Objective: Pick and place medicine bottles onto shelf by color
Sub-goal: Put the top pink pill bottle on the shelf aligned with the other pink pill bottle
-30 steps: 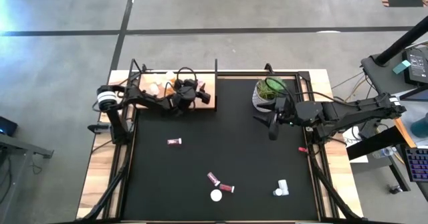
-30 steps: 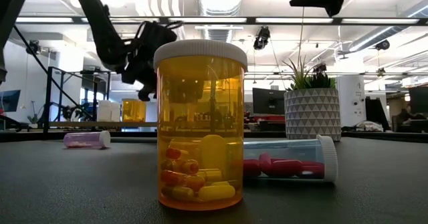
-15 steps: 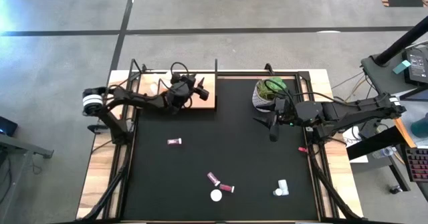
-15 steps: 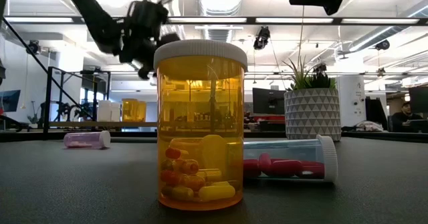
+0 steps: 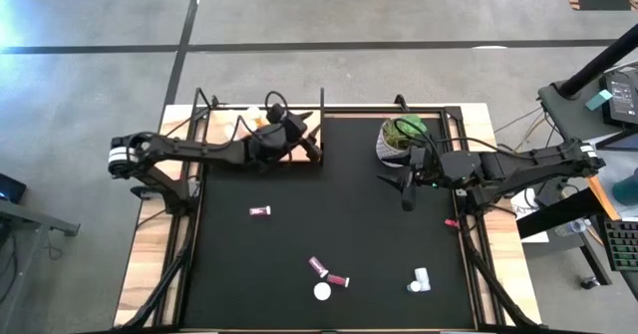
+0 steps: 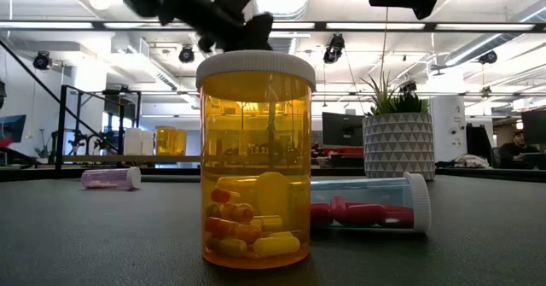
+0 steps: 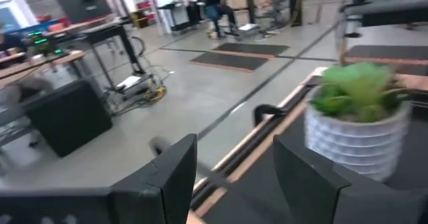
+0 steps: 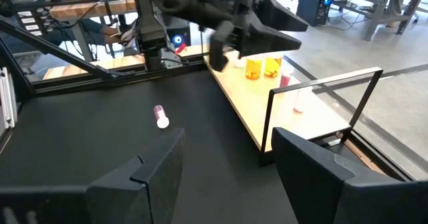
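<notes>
The shelf (image 5: 299, 155), a pale wooden board, lies at the mat's far left. Orange bottles (image 8: 253, 67) and white-capped ones (image 5: 253, 115) stand on it. My left gripper (image 5: 313, 150) hovers high over the shelf's right end, open, with nothing between its fingers (image 7: 234, 150). On the mat a small maroon bottle (image 5: 260, 211) lies on its side. Near the front edge an orange bottle (image 6: 256, 158) stands upright, a red-pill bottle (image 6: 367, 202) lies beside it, and a white bottle (image 5: 420, 280) lies further right. My right gripper (image 5: 404, 194) waits open above the mat by the plant.
A white pot with a green plant (image 5: 399, 140) stands at the mat's far right, close to my right gripper. A thin metal frame (image 8: 321, 110) stands at the shelf's end. The middle of the black mat (image 5: 339, 204) between the shelf and the front bottles is bare but for the small maroon bottle.
My left gripper has risen well above the shelf and moved toward the table's right edge, rolling its wrist as it went. It stays open and holds nothing. The bottles on the shelf remain where they stood.
</notes>
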`<state>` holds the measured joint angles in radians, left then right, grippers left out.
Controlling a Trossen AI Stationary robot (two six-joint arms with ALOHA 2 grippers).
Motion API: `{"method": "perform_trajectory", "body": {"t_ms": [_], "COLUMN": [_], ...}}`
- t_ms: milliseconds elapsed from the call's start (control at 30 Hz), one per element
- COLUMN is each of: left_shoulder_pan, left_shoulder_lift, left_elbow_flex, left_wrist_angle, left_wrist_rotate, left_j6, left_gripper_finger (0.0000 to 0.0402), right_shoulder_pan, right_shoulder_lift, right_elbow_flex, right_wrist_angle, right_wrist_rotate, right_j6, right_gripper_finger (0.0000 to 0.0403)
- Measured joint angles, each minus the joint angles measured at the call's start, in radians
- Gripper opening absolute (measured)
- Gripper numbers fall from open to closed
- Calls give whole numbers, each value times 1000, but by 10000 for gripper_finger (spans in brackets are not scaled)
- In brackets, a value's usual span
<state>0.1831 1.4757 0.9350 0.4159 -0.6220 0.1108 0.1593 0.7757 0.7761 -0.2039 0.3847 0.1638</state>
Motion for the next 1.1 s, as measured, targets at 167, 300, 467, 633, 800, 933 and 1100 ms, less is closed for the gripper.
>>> {"method": "perform_trajectory", "body": {"t_ms": [167, 300, 467, 633, 800, 933, 1100], "left_shoulder_pan": [-72, -133, -233, -339, -401, -403, -380], "left_shoulder_lift": [0, 4, 10, 10, 10, 5, 6], "left_elbow_flex": [110, 190, 217, 218, 218, 218, 218], "left_wrist_angle": [-201, -450, -602, -735, -957, -1125, -1313], "left_wrist_rotate": [0, -1, 0, 1, 145, 412, 604], "left_j6": [-53, -261, -579, -817, -940, -918, -857], "left_gripper_finger": [179, 179, 179, 179, 179, 179, 179], "right_shoulder_pan": [0, 0, 0, 0, 0, 0, 0], "right_shoulder_lift": [0, 0, 0, 0, 0, 0, 0], "right_elbow_flex": [0, 0, 0, 0, 0, 0, 0], "right_wrist_angle": [0, 0, 0, 0, 0, 0, 0], "right_wrist_rotate": [0, 0, 0, 0, 0, 0, 0], "right_j6": [0, 0, 0, 0, 0, 0, 0], "right_gripper_finger": [217, 217, 217, 217, 217, 217, 217]}}
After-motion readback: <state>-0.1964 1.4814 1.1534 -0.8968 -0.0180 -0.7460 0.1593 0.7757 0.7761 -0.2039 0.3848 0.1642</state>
